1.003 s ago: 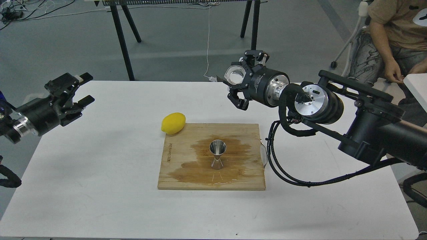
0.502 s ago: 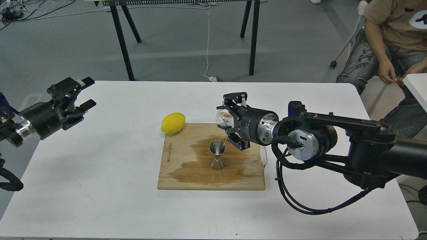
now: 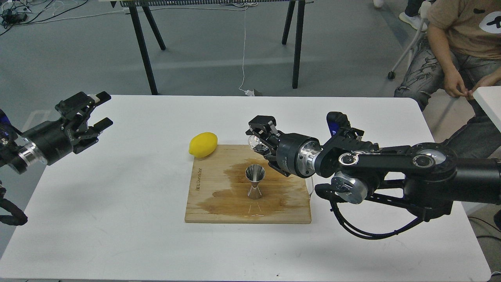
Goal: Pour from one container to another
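The steel jigger stands upright in the middle of a wet wooden board. Just above and slightly behind its rim hangs the tiny clear glass cup, tilted, with my right gripper shut on it. That arm reaches in low from the right across the board's far right corner. Far off at the table's left edge, my left gripper stands open and holds nothing.
A yellow lemon lies at the board's far left corner. A dark wet stain spreads over the board around the jigger. A seated person is at the far right, beyond the white table. Black table legs stand on the floor behind.
My right gripper came down and left with the glass cup, from high above the table's far edge to just over the jigger, and the wrist turned. The left arm barely moved.
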